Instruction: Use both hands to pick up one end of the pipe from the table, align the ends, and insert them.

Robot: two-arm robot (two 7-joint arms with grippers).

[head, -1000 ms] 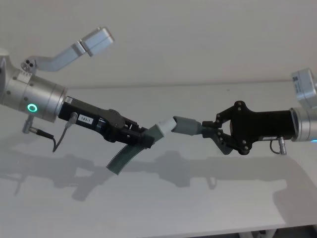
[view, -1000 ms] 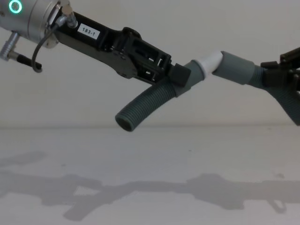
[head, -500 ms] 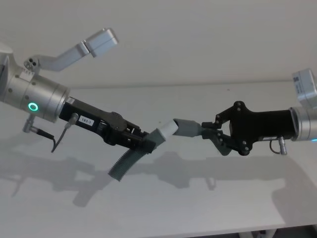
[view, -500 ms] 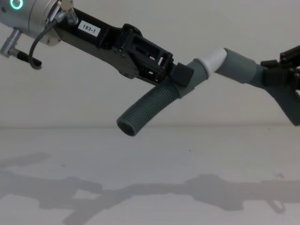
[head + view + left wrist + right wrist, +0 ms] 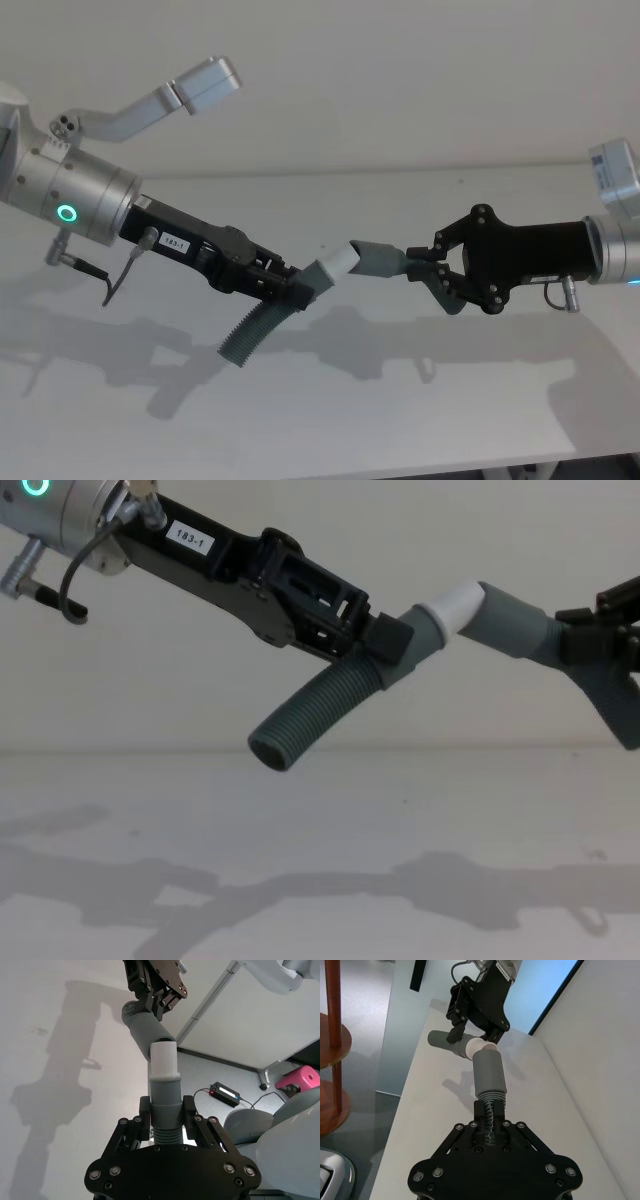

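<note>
bright, even light | soft arm shadows on table [image 5: 330, 420] | sharp focus, no glare

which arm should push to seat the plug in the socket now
Likely the left. The left gripper clamps right at the plug piece's collar, close behind the white plug tip, so its push is direct. The right gripper holds the socket piece's ribbed part, behind the socket collar.

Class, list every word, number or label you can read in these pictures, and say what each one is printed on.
"183-1": black print on a small white label on the black body of the left gripper, read in the chest view.
The same label in the head view: too small to read with certainty.
A lit display on a small black box on the floor, in the left wrist view: too small to read.
</note>
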